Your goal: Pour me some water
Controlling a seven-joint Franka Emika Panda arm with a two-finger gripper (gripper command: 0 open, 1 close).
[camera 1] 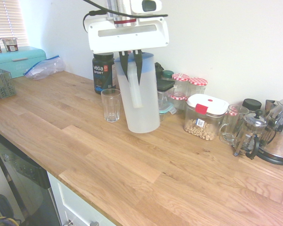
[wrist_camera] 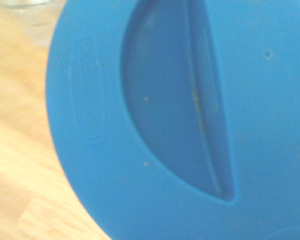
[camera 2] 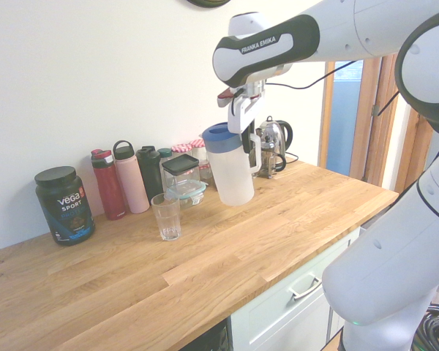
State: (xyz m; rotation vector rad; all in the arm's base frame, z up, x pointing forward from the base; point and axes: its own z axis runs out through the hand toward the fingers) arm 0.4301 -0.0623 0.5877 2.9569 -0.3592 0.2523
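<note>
Grasp done, pour not started. The gripper [camera 1: 130, 56] has its jaws clenched on the handle of the water pitcher [camera 1: 139, 101], a translucent white jug with a blue lid [camera 2: 218, 133], gripped from above near the rim. The pitcher looks lifted, or at least tipped off its base: in the first exterior view it hangs slightly tilted, bottom edge just above or barely on the worktop [camera 1: 132, 165]; cannot tell for sure if it is fully clear. The wrist view is filled by the lid close up, blurred, with a bit of the worktop at the side. The drinking glass [camera 1: 111, 105] stands upright just beside the pitcher, on the side toward the black Vega tub [camera 1: 103, 71], apart from it and not touching. The glass looks empty, no water visible in either exterior view. How much water the pitcher holds cannot be read through its cloudy wall. Left to do, as a judgement: carry the spout over the mouth of the glass, tilt the pitcher toward it, fill, then right it and set it down. Jars, bottles and a kettle [camera 2: 272, 145] line the wall behind the pitcher, so there is little room on that side.
</note>
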